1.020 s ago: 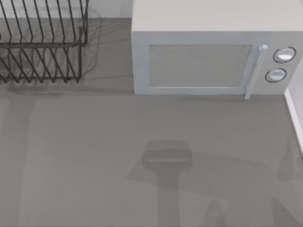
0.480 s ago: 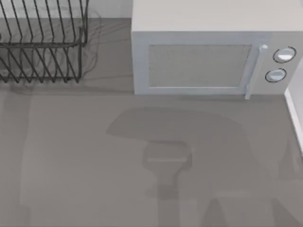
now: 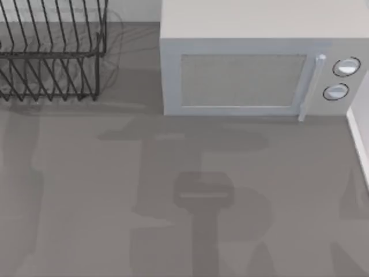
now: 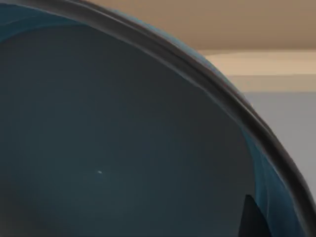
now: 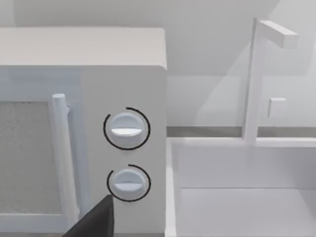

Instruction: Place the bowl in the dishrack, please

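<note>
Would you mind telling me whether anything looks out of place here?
Nothing stands out. The dishrack stands upright at the table's far left, the microwave is shut, and the bowl looks whole close before the left wrist camera.

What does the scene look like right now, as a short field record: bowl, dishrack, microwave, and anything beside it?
bowl: close up in the left wrist view, teal-blue inside, dark rim
dishrack: black wire rack, far left of the table in the top view, no bowl in it
microwave: pale grey, door shut, two knobs
sink: white basin with faucet, right of the microwave
table: grey, shadowed
</note>
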You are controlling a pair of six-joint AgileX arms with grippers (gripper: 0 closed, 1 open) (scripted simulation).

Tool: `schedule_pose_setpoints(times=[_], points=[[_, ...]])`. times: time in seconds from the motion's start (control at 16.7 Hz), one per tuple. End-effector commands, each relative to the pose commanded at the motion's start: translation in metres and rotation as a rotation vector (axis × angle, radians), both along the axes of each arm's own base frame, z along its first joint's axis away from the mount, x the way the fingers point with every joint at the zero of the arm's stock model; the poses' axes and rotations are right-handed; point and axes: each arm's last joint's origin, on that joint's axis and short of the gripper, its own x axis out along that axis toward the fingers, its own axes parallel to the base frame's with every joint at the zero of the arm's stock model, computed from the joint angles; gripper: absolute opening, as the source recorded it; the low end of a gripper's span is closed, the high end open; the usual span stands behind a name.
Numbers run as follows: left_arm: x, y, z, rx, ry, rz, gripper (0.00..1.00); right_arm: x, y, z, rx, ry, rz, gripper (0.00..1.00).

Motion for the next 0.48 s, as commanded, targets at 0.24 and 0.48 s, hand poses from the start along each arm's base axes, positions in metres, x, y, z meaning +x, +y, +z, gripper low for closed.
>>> schedule_pose_setpoints(times=[0.24,0.48], points=[[0.016,-0.008,-0.049,-0.005,0.017,-0.004,0.00,0.000,0.000,0.000,0.000,0.000,0.000,1.00],[0.017,-0.009,-0.056,-0.006,0.021,-0.005,0.00,0.000,0.000,0.000,0.000,0.000,0.000,1.00]])
